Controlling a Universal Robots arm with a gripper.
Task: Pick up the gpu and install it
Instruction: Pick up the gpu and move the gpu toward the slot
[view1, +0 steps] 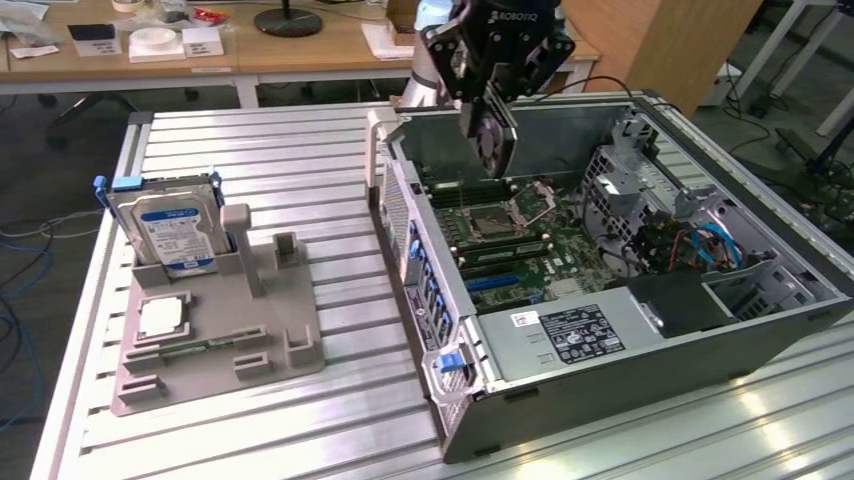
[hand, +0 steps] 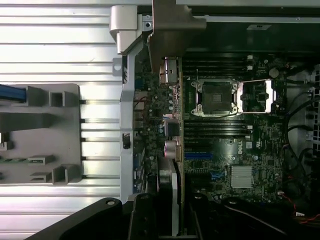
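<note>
The hand (view1: 491, 108) is clamped on the gpu (view1: 497, 150), holding it edge-down above the motherboard (view1: 534, 265) inside the open computer case (view1: 641, 385) on the worktop (view1: 267, 150).

Robotics lab in an office-type room. Open computer case (view1: 747, 330) lies on a slotted metal tabletop (view1: 267, 140), robot fingers (view1: 475, 100) above the case. Grey parts holder (view1: 220, 340) beside the case, wooden desks (view1: 80, 62) behind the case, loose cables (view1: 20, 270) on the floor (view1: 54, 180) well apart from the case.
</note>
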